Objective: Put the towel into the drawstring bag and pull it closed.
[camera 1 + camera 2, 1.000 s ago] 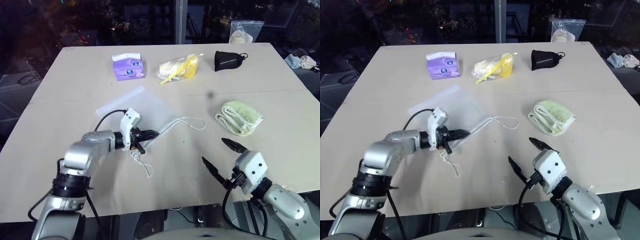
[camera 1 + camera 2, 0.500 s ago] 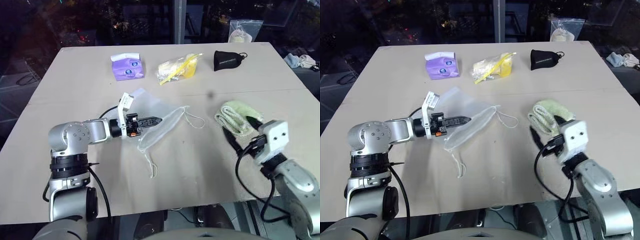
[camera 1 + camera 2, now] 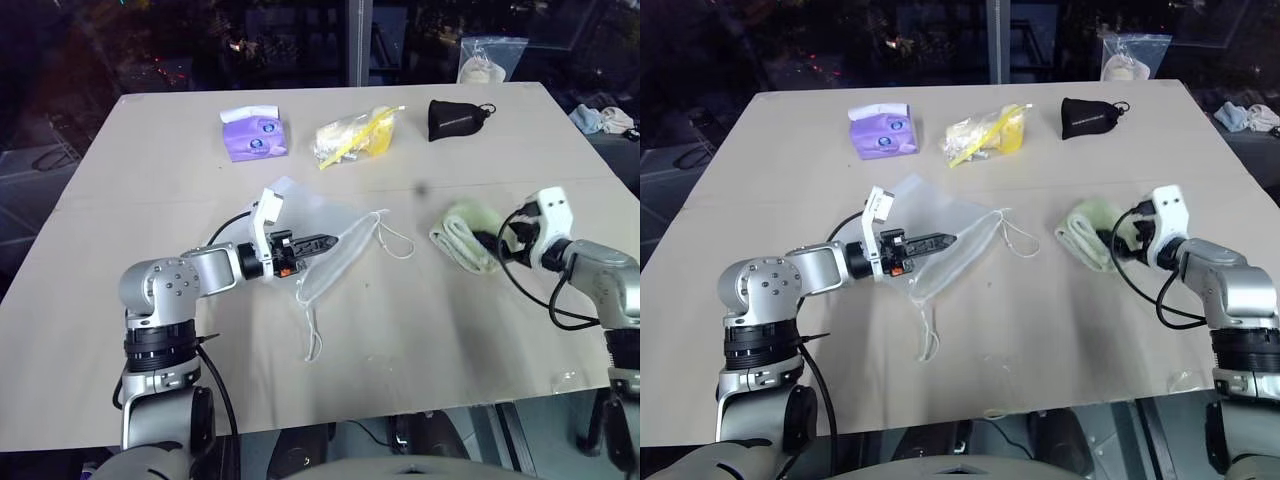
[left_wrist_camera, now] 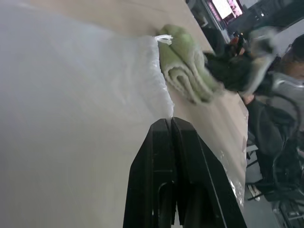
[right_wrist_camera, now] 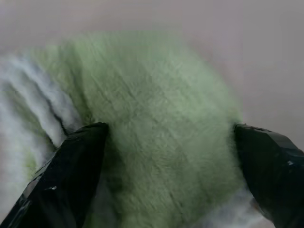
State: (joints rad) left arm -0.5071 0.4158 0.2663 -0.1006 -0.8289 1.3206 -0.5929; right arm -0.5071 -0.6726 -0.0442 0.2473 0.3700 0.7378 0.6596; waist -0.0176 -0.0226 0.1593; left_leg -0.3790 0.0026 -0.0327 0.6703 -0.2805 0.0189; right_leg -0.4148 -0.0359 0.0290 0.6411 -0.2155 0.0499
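While left fingers (image 3: 322, 241) pinch the drawstring bag (image 3: 335, 255), spread right fingers (image 5: 80, 166) straddle the towel (image 5: 156, 137)

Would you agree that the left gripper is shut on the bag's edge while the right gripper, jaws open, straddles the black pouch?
Not the pouch. The right gripper, jaws open, straddles the towel, as the right wrist view shows; the black pouch sits untouched at the table's far side. The left gripper is indeed shut on the bag.
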